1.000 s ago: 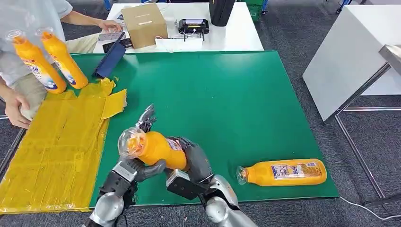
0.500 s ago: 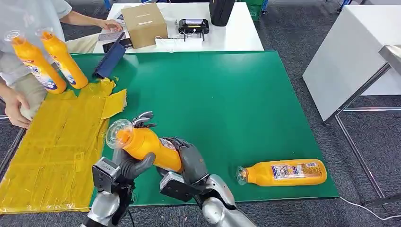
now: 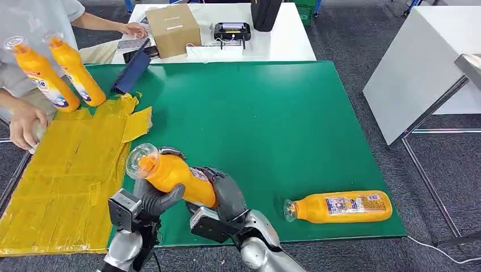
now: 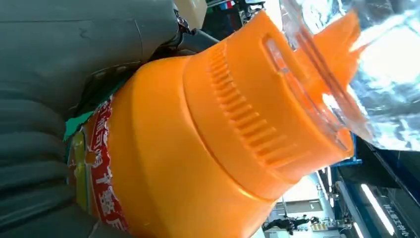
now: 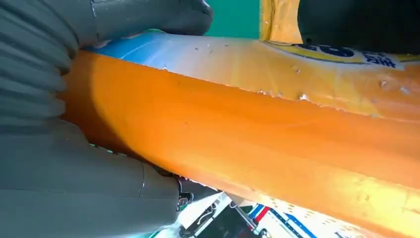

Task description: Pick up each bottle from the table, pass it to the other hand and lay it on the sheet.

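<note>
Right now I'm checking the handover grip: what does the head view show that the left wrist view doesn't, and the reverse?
Head view alone: the right hand wrapped round the body of the held bottle, the left hand below its neck end, the yellow sheet, a second bottle lying on the green table, and two bottles upright at the sheet's far end.

Left wrist view alone: the ribbed orange collar and the clear cap close up.

Both: the held bottle, gripped.

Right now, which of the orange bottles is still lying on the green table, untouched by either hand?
The bottle lying on its side near the table's front right edge. Another is held between both hands, and two stand at the yellow sheet's far end.
</note>
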`<state>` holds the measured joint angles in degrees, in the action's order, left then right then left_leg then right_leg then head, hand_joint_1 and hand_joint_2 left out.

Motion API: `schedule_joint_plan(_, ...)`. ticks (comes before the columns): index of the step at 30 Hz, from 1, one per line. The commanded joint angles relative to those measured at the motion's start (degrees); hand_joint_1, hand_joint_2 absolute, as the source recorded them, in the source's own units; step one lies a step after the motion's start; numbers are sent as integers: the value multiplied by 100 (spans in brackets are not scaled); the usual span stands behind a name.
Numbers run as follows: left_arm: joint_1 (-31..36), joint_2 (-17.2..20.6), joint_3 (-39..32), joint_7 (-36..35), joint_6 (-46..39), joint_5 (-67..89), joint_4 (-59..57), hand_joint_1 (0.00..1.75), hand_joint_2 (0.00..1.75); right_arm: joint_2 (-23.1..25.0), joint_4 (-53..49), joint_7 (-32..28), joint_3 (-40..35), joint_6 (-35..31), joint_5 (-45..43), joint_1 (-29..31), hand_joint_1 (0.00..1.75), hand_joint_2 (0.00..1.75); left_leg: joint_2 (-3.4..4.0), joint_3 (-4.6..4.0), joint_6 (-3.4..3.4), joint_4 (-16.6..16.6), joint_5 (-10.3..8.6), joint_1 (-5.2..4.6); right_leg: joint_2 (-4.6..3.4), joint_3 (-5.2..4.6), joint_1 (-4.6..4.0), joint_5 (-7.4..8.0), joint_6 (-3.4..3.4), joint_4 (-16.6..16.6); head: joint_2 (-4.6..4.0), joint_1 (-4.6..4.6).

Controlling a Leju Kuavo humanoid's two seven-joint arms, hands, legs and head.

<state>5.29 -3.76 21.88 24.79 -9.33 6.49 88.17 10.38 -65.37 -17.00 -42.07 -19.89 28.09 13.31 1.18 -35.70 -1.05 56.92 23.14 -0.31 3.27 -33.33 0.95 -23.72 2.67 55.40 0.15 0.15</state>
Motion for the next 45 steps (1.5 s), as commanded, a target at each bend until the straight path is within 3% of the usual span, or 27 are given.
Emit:
schedule_joint_plan(1,214,91,-85,-53,-3,-5,-92,175,175,-210,-177,-141,178,-242,-155,-55,152,175,-13,34,11,0,15,13,-25,40,-8,-13,-14,-7,0,0)
schedule_joint_plan(2,227,119,-129,-51,-117,84,-51,175,175,-248,-372,-191,272,-317,-193,-140,26,175,-13,21,8,0,9,9,-16,26,-5,-9,-10,-5,0,0)
schedule_joint_plan(3,248,164,-191,-27,-361,330,28,175,175,-301,-706,-258,427,-399,-297,-282,0,175,-17,24,9,3,12,12,-16,30,-7,-12,-12,-3,0,0)
schedule_joint_plan(8,275,231,-265,-72,-509,510,168,175,175,-427,-1167,-243,544,-320,-379,-437,0,175,-19,12,7,3,7,6,-9,17,-3,-9,-9,1,0,0)
schedule_joint_plan(11,397,317,-344,-117,-1536,1856,247,175,175,-500,-1946,-458,837,-526,-366,-788,0,175,-16,26,10,6,14,11,-21,31,-5,-14,-13,0,0,0)
schedule_joint_plan(16,1038,656,-472,-1572,-1949,5064,-145,175,175,-785,-3657,-536,1466,-599,-253,-1457,0,175,-32,1,7,6,3,7,9,8,-3,-10,-9,4,0,0)
schedule_joint_plan(17,1238,738,-524,-2163,-2024,6434,-430,175,175,-809,-3875,-580,1581,-590,-246,-1540,0,175,-49,11,10,13,9,12,14,24,-7,-20,-13,8,0,0)
schedule_joint_plan(20,1766,983,-475,-3105,-1472,8220,-1203,175,175,-798,-4204,-689,1810,-613,-270,-1661,0,175,-33,6,6,3,0,5,9,12,-2,-7,-8,2,0,0)
schedule_joint_plan(21,2186,1370,69,-3733,-739,8351,-1695,175,175,-771,-4261,-703,1878,-625,-251,-1649,0,175,-34,15,9,3,3,8,2,22,-3,-10,-11,1,0,0)
schedule_joint_plan(23,2828,1618,620,-4191,-137,8351,-2753,175,175,-738,-4278,-617,1951,-578,-135,-1574,0,175,-43,11,10,2,-4,7,14,18,-3,-8,-13,4,0,0)
schedule_joint_plan(24,3214,1696,1028,-4448,100,8351,-3463,175,175,-727,-4225,-571,1965,-525,-93,-1492,0,175,-54,20,14,3,-3,11,14,31,-6,-12,-17,4,0,0)
schedule_joint_plan(25,3366,1627,1028,-4413,-201,8351,-3929,175,175,-704,-4185,-557,1981,-521,-68,-1459,0,175,-46,13,9,0,-8,8,18,21,-4,-5,-12,0,0,0)
schedule_joint_plan(27,3402,1610,1028,-4403,-279,8351,-4047,175,175,-702,-4168,-559,1987,-521,-65,-1448,0,175,-35,19,12,-4,-11,6,8,19,-2,0,-12,-2,0,-2)
schedule_joint_plan(29,3545,1702,1293,-4661,182,8351,-4561,175,175,-710,-4005,-518,1953,-499,15,-1341,0,175,-5,21,17,-1,-9,11,-18,16,-10,12,-26,-4,0,-2)
schedule_joint_plan(34,3683,1621,1023,-4584,35,8334,-6167,175,175,-802,-3784,-338,2000,-689,395,-1227,0,175,27,44,16,-6,-4,14,-45,35,-11,11,-27,-8,0,0)
schedule_joint_plan(38,3320,1558,447,-4381,-92,8075,-6478,175,175,-972,-3634,-72,2108,-661,726,-1270,0,175,35,42,17,-7,-2,11,-59,30,-9,11,-29,-9,0,0)
schedule_joint_plan(39,3271,1551,413,-4400,-103,8090,-6509,164,175,-1000,-3581,-64,2129,-645,746,-1264,0,175,32,28,13,-9,-8,7,-44,18,-6,15,-23,-9,0,2)
schedule_joint_plan(40,3219,1544,375,-4448,-102,8204,-6528,0,175,-1017,-3542,-19,2162,-613,820,-1258,0,175,32,42,17,-7,-2,13,-55,32,-10,9,-27,-12,0,0)
schedule_joint_plan(45,3082,1505,203,-4451,-102,8194,-6506,0,175,-1084,-3455,108,2212,-543,1008,-1243,0,175,18,36,13,-12,-9,4,-42,34,-2,11,-25,-9,0,0)
